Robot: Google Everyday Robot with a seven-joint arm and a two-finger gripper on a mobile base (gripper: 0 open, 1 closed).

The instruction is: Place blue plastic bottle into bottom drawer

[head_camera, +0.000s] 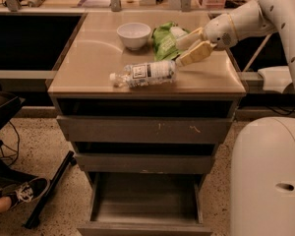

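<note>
The blue plastic bottle point(146, 73) lies on its side on the cabinet top point(88, 68), its white cap pointing left near the front edge. My gripper point(182, 47) is at the bottle's right end, just above and behind its base, fingers open and holding nothing. The bottom drawer point(145, 203) is pulled out below, a wide shallow grey tray with nothing visible in it.
A small white bowl point(133, 35) and a green foil snack bag point(164, 39) sit at the back of the top. Two upper drawers point(145, 129) are closed. My white base point(268, 176) stands at right. A person's shoe point(22, 193) and a black leg are at lower left.
</note>
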